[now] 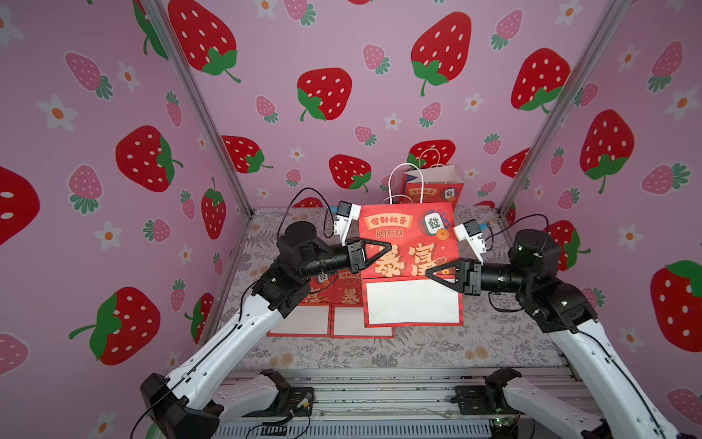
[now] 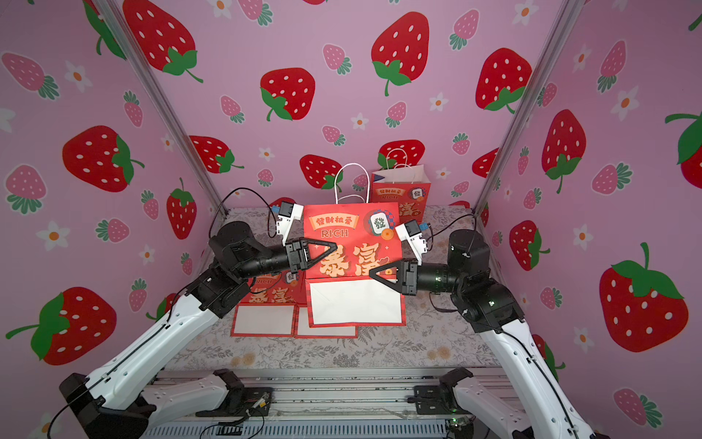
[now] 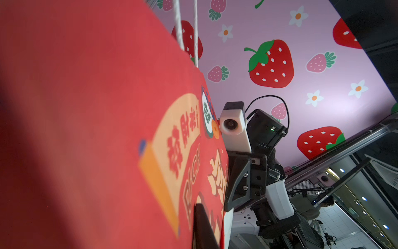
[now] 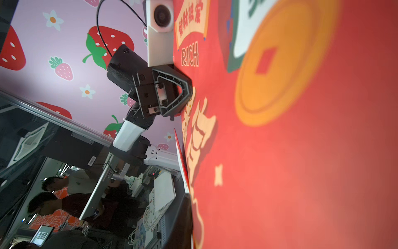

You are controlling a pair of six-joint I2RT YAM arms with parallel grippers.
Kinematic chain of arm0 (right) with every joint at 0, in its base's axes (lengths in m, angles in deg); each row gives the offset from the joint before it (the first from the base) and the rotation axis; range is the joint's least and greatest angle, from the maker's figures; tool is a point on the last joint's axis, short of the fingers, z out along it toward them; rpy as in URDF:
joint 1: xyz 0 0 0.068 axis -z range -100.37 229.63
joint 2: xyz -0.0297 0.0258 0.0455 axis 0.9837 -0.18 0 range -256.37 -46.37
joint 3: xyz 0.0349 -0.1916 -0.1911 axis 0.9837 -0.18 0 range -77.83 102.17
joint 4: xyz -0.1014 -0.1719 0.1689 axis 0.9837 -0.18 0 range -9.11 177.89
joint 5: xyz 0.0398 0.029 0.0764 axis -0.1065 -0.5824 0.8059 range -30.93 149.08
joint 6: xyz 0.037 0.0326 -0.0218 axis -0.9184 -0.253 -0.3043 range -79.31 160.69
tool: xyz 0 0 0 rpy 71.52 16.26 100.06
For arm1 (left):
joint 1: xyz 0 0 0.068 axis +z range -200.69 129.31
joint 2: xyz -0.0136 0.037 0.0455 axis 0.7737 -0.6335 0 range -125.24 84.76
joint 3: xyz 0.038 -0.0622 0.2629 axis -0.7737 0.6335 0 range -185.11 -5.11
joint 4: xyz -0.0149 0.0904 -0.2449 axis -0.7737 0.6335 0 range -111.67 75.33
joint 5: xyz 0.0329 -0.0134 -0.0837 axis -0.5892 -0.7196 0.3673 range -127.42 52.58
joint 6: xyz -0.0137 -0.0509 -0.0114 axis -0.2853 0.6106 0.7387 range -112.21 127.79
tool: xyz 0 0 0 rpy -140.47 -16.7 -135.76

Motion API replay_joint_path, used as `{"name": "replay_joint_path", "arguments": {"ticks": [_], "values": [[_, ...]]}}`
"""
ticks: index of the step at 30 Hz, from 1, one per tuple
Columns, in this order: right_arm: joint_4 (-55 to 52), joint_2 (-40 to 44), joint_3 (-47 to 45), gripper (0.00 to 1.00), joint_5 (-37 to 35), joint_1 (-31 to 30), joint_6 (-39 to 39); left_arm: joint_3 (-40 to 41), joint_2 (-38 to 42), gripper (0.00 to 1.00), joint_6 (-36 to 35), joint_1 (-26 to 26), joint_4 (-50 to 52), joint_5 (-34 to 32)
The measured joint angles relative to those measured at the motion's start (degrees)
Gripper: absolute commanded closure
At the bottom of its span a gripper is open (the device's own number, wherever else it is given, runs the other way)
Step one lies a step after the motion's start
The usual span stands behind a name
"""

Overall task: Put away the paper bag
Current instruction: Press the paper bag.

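The left gripper (image 1: pixel 385 247) has its jaws closed on one side edge of a red paper bag (image 1: pixel 412 243). One black triangular finger lies flat across the printed front. The right gripper (image 1: pixel 431 273) has its jaws closed on the opposite side edge, a little nearer the bag's base.

Between the two sets of jaws the bag is stretched flat and held up over the counter (image 1: pixel 418 349). In both top views its front faces the camera, showing gold characters and the word RICH. On the near side of the jaws, towards the arm bases, the bag's white folded base (image 1: pixel 412 304) is turned outward. On the far side, white cord handles (image 3: pixel 178 25) rise from the bag's top edge.

Beneath the left jaws and arm, two more red bags lie flat side by side on the counter (image 1: pixel 300 319) (image 1: pixel 361 323). The held bag overlaps the one closer to the right jaws.

Beyond both sets of jaws, an upright bag (image 1: pixel 433 190) of the same design stands at the back of the counter. It is close to a pink wall (image 1: pixel 342 38) printed with strawberries. A floral cloth covers the counter.
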State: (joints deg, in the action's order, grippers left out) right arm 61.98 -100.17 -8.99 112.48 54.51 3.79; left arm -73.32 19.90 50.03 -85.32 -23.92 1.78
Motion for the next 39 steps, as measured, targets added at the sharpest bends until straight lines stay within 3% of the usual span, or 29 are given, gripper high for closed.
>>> {"name": "replay_joint_path", "arguments": {"ticks": [7,13,19,22,30,33,36,37,39], "values": [[-2.1,-1.7,0.0,1.0,-3.6,0.0,0.3,0.0,1.7,0.33,-1.0,-0.2,1.7,-0.6],[-3.9,-1.7,0.0,1.0,-6.2,0.0,0.7,0.9,2.6,0.18,-0.9,-0.2,2.0,-0.7],[-5.8,-1.4,0.1,1.0,-7.9,0.0,1.0,5.6,3.5,0.18,-0.2,-0.8,0.4,-1.2],[-6.4,-0.9,0.1,1.0,-8.5,0.0,1.0,7.0,3.5,0.3,-0.3,-2.1,0.7,-2.1],[-6.6,0.4,0.1,1.0,-9.5,0.0,0.9,7.3,3.5,0.76,-3.1,-5.2,3.6,-6.4],[-6.7,0.5,0.1,1.0,-9.9,0.0,0.7,7.4,3.5,0.85,-4.0,-5.8,4.1,-7.6],[-7.0,0.6,0.1,1.0,-10.5,0.0,0.7,7.3,3.5,0.86,-4.7,-6.3,4.3,-8.7],[-7.0,0.7,0.1,1.0,-10.7,0.0,0.7,7.3,3.5,0.82,-4.9,-6.5,4.5,-8.8],[-7.2,1.3,0.0,1.0,-11.2,0.1,0.7,7.3,3.5,0.61,-5.4,-6.8,4.9,-8.9]]}}
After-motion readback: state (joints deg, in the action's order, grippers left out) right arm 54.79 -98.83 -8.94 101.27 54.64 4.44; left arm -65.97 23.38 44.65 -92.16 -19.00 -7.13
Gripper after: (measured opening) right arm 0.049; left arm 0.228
